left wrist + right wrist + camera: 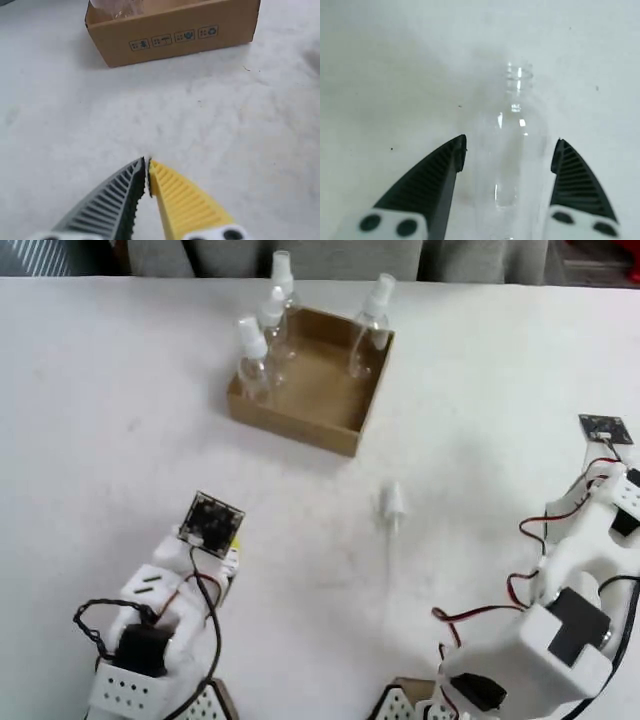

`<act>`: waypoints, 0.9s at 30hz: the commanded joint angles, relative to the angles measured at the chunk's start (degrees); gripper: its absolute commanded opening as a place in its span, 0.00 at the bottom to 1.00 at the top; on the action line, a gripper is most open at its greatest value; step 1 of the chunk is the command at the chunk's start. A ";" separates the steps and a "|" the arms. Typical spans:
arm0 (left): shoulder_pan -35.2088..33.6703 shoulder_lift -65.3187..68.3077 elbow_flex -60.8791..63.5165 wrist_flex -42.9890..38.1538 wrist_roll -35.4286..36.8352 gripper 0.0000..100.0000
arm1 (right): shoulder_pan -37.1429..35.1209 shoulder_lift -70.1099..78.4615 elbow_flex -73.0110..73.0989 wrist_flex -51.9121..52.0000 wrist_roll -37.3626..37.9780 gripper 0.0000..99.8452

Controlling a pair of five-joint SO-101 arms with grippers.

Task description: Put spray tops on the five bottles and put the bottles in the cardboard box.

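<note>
Toward the far side of the table, in the high view: open box of brown cardboard, turned at a slight angle to the table edge. Standing at it, four capped bottles, clear, each with a white spray head fitted: one in the far right corner, two along the left wall, a fourth at the far left corner, whether inside or just behind the wall not possible to tell. Between box and right arm, well apart from both: one loose spray top, white, lying on bare table. At the near left: left arm, pointed toward the box.

Left wrist view: left gripper closed, grey and yellow fingertips meeting, nothing between them, low over the table and aimed at the near wall of the box, well short of it.

Right wrist view: right gripper spread wide, one black finger on each side of an uncapped bottle, clear, lying on the table with its open threaded neck pointing away from the gripper. Narrow gap on either side between finger and bottle.
</note>
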 commanded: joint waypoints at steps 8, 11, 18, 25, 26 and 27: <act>-0.57 -0.57 -0.09 0.09 -0.35 0.02 | -0.84 6.81 -4.40 -4.26 -0.53 0.24; -0.57 -0.57 -0.09 0.09 -0.35 0.02 | -1.10 7.60 -4.57 -4.26 -0.09 0.24; -0.57 -0.57 -0.09 0.09 -0.35 0.02 | -2.33 7.96 -4.57 -4.26 7.03 0.24; -0.57 -0.57 -0.09 0.09 -0.35 0.02 | -2.42 7.43 -4.57 -4.09 13.80 0.24; -0.57 -0.57 -0.09 0.09 -0.35 0.02 | -2.42 7.43 -4.57 -4.00 14.86 0.24; -0.57 -0.57 -0.09 0.09 -0.35 0.02 | -2.33 7.43 -4.57 -3.30 15.65 0.24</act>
